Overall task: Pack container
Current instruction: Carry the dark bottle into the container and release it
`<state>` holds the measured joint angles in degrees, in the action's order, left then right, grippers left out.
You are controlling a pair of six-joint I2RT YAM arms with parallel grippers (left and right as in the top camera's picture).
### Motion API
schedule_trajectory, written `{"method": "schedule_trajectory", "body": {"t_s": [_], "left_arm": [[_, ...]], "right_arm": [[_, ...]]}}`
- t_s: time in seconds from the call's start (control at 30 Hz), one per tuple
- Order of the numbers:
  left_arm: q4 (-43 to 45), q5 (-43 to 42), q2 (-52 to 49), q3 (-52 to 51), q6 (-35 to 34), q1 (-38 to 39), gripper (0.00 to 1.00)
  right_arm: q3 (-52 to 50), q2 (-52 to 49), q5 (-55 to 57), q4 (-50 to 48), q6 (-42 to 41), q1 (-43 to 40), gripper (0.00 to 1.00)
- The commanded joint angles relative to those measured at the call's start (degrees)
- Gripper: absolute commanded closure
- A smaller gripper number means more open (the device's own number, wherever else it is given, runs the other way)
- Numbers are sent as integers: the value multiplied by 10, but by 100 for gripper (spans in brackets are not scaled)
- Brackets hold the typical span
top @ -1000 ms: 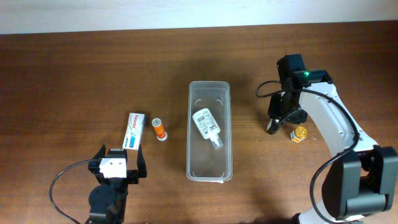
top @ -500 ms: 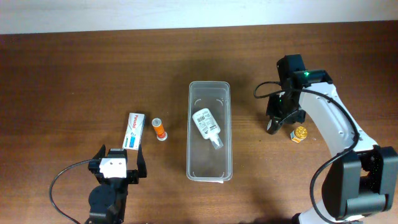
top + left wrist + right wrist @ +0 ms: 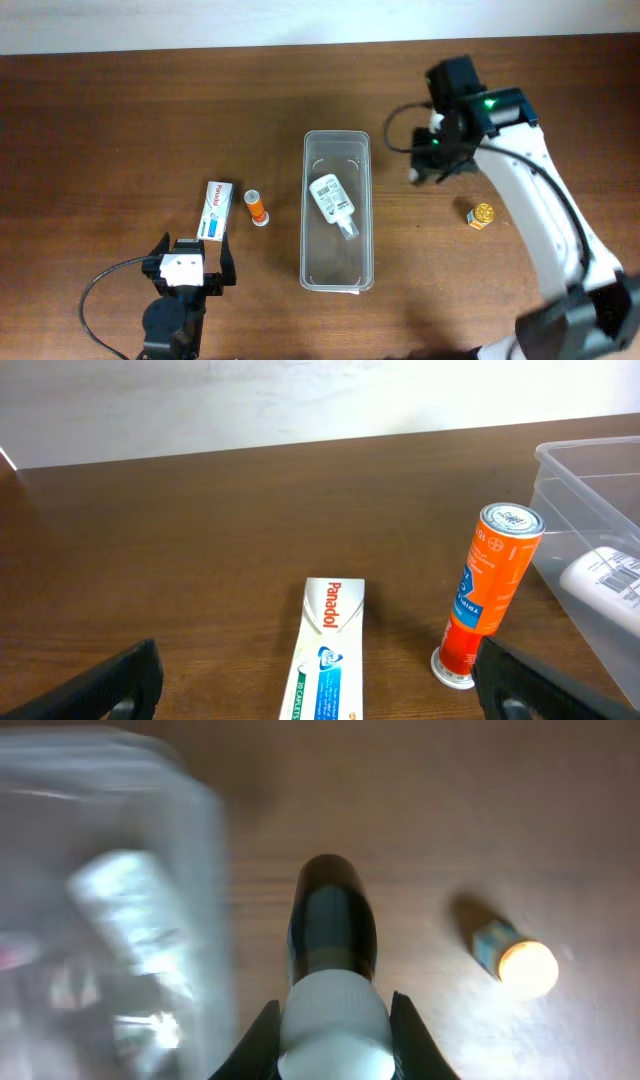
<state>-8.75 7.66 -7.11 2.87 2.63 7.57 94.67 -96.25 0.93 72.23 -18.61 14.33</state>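
Observation:
The container is a long clear tub in mid-table with a white labelled bottle lying in it. My right gripper hangs just right of its far end, shut on a dark bottle with a white cap. In the blurred right wrist view the fingers clamp the cap, and the container lies to the left. My left gripper rests open near the table's front left, and its fingers stand wide apart with nothing between them.
A white Panadol box and an upright orange tube stand left of the container, just ahead of the left gripper. A small gold-capped item lies on the wood to the right, below the right arm.
My right gripper has closed on the dark bottle and moved up and left with it, away from the gold-capped item and closer to the container. The left arm has not moved.

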Motion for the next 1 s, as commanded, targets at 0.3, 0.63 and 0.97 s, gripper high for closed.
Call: {"method": "schedule_trajectory", "body": {"t_s": [0.3, 0.63, 0.97], "left_arm": [[2, -4, 4, -3, 9, -2, 1], [2, -4, 4, -3, 9, -2, 1], [2, -4, 4, -3, 9, -2, 1]], "right_arm": [[56, -2, 62, -42, 13, 170, 86], [56, -125, 68, -100, 34, 163, 86], [56, -185, 71, -130, 34, 163, 72]]}}
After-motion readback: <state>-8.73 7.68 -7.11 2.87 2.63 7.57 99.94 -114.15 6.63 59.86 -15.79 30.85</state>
